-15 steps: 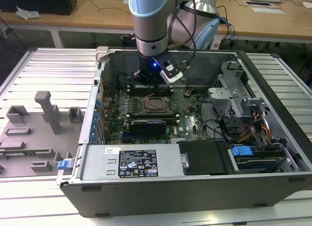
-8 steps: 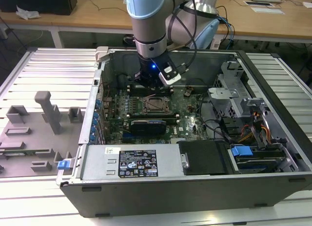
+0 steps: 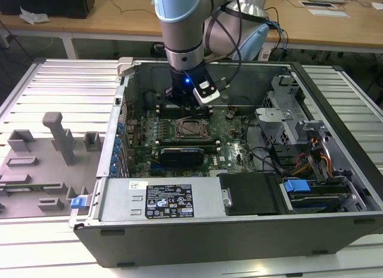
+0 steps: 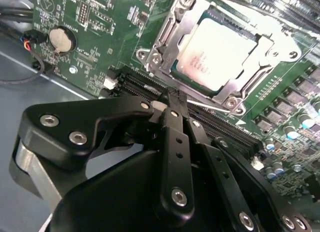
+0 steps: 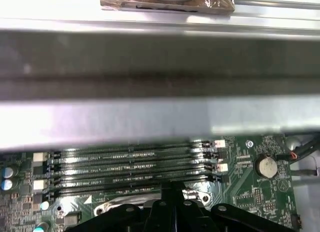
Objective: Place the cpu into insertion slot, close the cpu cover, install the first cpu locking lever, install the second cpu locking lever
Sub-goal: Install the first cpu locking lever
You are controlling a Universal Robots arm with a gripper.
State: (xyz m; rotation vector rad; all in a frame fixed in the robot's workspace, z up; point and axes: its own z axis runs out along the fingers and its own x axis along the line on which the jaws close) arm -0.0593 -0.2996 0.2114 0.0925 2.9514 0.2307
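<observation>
The cpu [image 4: 220,54], a pale silvery square, lies in the socket on the green motherboard [image 4: 95,52]. The cpu cover [image 4: 167,49], a silver frame, lies flat around it. A thin metal locking lever [image 4: 212,106] runs along the socket's edge nearest the gripper. My gripper [image 4: 172,98] is shut, its black fingers [image 4: 175,142] pressed together with the tip right at one end of that lever; whether it touches is unclear. In the exterior view the gripper [image 3: 184,103] hangs just behind the socket [image 3: 191,129] inside the open computer case. The first wrist view has the fingers [image 5: 172,194] over the socket's rim.
Memory slots [image 5: 135,164] run beside the socket, with a coin battery [image 5: 265,165] further along the board. A black card [image 3: 182,153] sits in front of the socket, the power supply [image 3: 167,200] at the case front, drive bays and cables [image 3: 299,158] at the exterior view's right. A grey fixture [image 3: 54,137] stands outside.
</observation>
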